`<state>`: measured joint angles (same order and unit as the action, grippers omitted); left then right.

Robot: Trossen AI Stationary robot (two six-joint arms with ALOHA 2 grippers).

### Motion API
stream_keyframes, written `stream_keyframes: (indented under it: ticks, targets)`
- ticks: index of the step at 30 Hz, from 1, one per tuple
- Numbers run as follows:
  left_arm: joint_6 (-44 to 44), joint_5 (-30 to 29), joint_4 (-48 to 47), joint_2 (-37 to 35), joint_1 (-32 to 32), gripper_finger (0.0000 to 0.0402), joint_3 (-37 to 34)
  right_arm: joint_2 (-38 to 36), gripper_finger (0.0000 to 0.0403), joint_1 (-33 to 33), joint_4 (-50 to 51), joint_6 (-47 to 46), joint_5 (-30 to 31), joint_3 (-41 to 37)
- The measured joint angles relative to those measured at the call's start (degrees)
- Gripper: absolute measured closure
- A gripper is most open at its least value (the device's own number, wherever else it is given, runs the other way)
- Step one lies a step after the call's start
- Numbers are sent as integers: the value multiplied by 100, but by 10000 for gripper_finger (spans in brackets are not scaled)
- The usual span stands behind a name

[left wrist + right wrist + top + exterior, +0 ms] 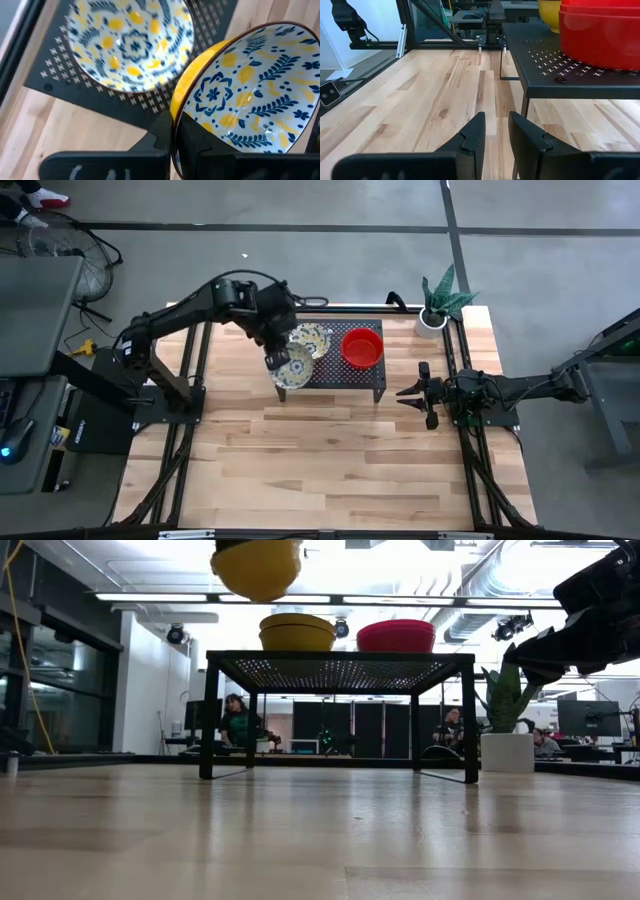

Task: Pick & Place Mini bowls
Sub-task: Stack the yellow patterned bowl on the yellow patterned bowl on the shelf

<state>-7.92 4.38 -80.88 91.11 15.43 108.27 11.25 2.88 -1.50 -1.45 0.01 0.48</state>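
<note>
- We see a light wooden table point(330, 470) carrying a black perforated metal stand point(340, 375), with a potted plant point(437, 302) at the far right corner.
- On the stand sit 2 groups of mini bowls: a red stack point(362, 347) toward the right, and a patterned bowl point(310, 339) with a yellow outside and a blue-and-yellow floral inside toward the left (it may be a stack; we cannot count it).
- The left gripper point(282, 363) is clamped on the rim of a 2nd floral bowl point(250, 95), one finger inside and one outside, holding it tilted in the air above the stand's left front edge, close beside the resting bowl.
- The right gripper point(495, 132) waits low beside the stand's right end, fingers slightly parted and empty.
- Risks, as we judge them: a rim-only pinch on glossy ware could let the tilted bowl swing or slip out, and moving sideways too low could clip the resting bowl or the stand's edge.
</note>
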Motion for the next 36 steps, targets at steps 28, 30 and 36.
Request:
stream_keyframes:
  ticks: [28,30,36]
  targets:
    - [-1647,461,1047,462,1278,398,105,0,329,1,0,0,0,1]
    - [-1648,481,768,490,1342,398,136,0,329,1,0,0,0,-1]
    - [-1788,542,704,605,1309,398,176,0,329,0,0,0,0,-1]
